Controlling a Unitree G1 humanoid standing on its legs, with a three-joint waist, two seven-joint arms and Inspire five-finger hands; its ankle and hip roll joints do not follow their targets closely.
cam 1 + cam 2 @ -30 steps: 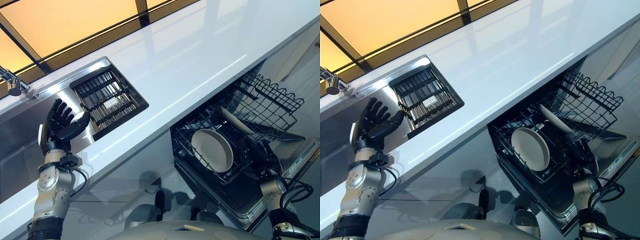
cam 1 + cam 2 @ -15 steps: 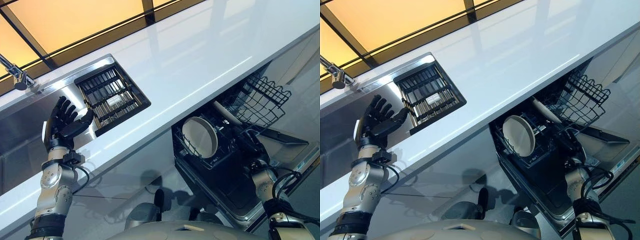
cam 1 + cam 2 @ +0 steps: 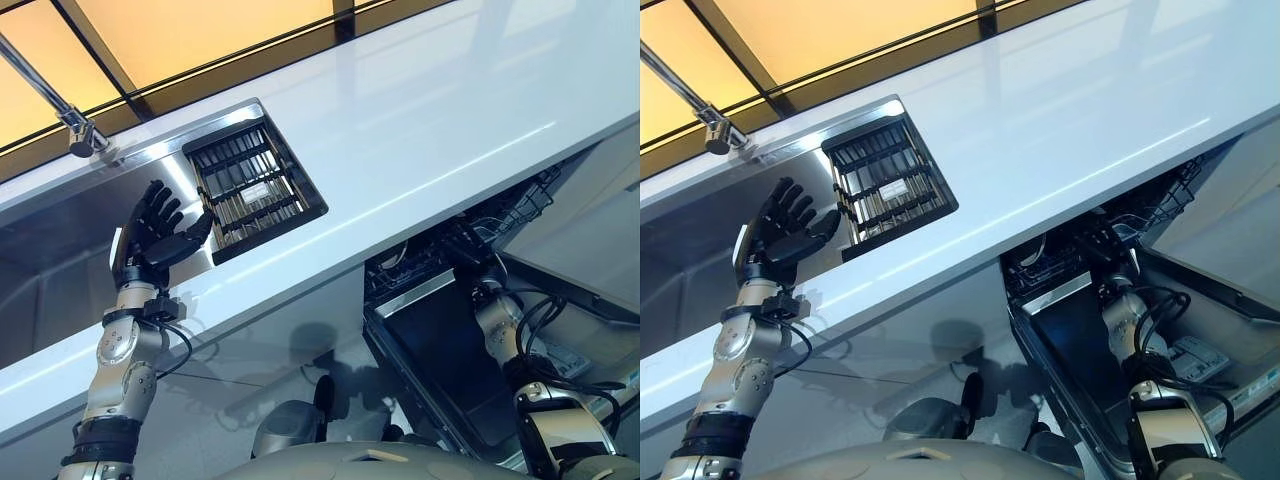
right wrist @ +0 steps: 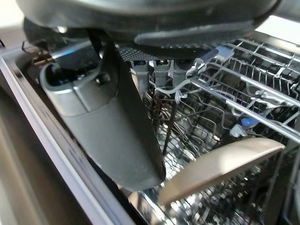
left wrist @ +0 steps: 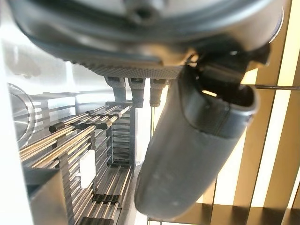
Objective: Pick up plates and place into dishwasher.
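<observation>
A: Two plates are confirmed loaded: two beige plates among the wires of the lower rack [image 4: 243, 93] of the dishwasher [image 3: 450, 350]. Other plates may stand behind them, but the rack is mostly hidden under the counter [image 3: 420, 130], so that cannot be told.

B: Rack position?

A: Nearly pushed in. Only its front wires show under the counter edge, at about 3 o'clock in the head views. The door [image 3: 440, 345] lies open below it.

B: Right hand?

A: The right hand [image 3: 1102, 258] is at the rack front. Its fingers hook onto a front wire of the rack and the thumb is extended; it holds no plate.

B: Left hand?

A: The left hand [image 3: 150, 235] is raised at 9 o'clock over the sink [image 3: 60, 260], fingers spread, empty.

B: Other containers?

A: A dark slatted tray [image 3: 250, 190] sits in the sink at about 10 o'clock. It holds no plate, as far as can be seen.

B: Remaining work?

A: Probably just closing up; no loose plate is seen on the counter.
</observation>
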